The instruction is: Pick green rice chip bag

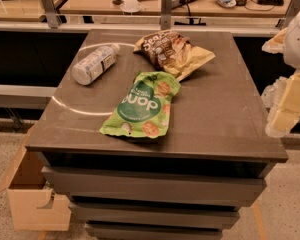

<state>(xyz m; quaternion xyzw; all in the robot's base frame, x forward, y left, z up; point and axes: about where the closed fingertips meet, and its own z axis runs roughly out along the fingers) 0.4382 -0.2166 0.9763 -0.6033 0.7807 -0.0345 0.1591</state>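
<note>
The green rice chip bag (143,105) lies flat in the middle of the dark table top (220,114). It is bright green with a dark green circle, white letters and pictured rice cakes. My gripper (281,119) hangs at the right edge of the view, beside the table's right side. It is well to the right of the bag and touches nothing.
A brown-and-yellow chip bag (173,52) lies just behind the green bag, its corner touching it. A white plastic bottle (94,64) lies on its side at the back left. A cardboard box (32,194) stands on the floor at the left. Desks and rails run behind the table.
</note>
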